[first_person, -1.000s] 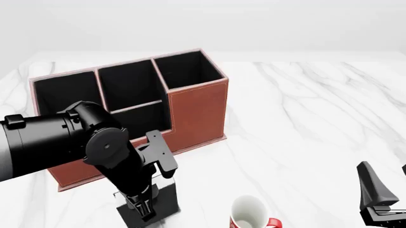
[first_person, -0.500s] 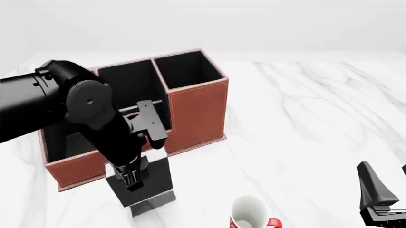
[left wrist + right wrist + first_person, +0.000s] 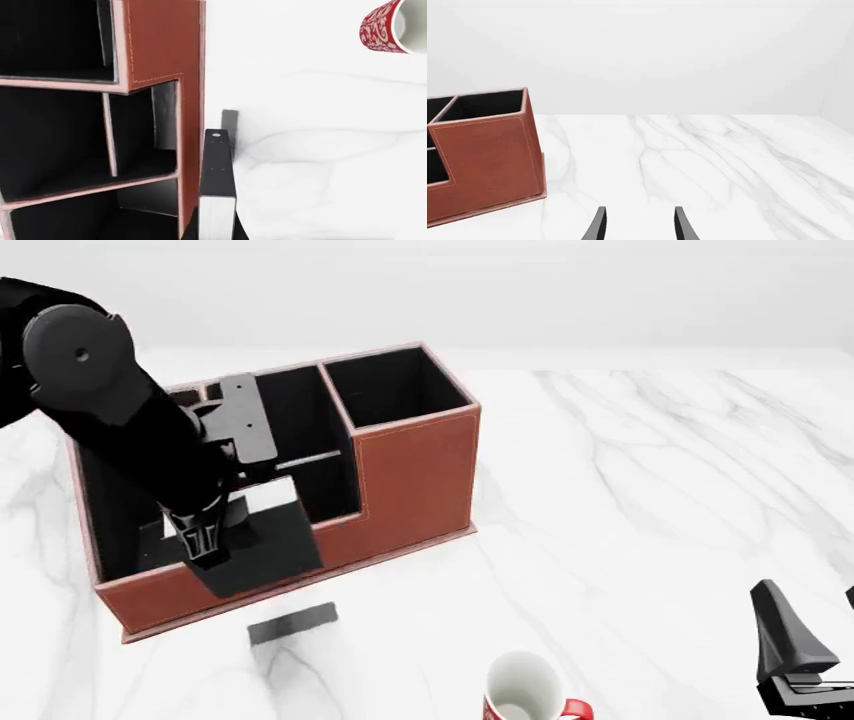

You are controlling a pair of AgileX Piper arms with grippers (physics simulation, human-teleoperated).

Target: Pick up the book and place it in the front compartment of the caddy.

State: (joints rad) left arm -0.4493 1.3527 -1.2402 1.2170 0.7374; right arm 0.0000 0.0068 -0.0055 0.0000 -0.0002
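My left gripper (image 3: 203, 543) is shut on the black book (image 3: 260, 540) and holds it in the air, tilted, over the front wall of the caddy (image 3: 416, 472) at its left end. The front compartment (image 3: 300, 408) lies further back, partly hidden by my left arm. In the left wrist view the book (image 3: 217, 218) shows edge-on with its white page strip, right beside the caddy's red-brown outer wall (image 3: 160, 45). My right gripper (image 3: 640, 227) is open and empty, low at the near right of the table (image 3: 801, 655).
A white-and-red mug (image 3: 525, 688) stands on the marble table in front of the caddy, also seen in the left wrist view (image 3: 387, 25). The book's shadow (image 3: 294, 623) falls on the table before the caddy's front wall.
My left arm has lifted the book off the table and carried it up, back and to the left, from in front of the caddy to over its front wall. The right arm has not moved.
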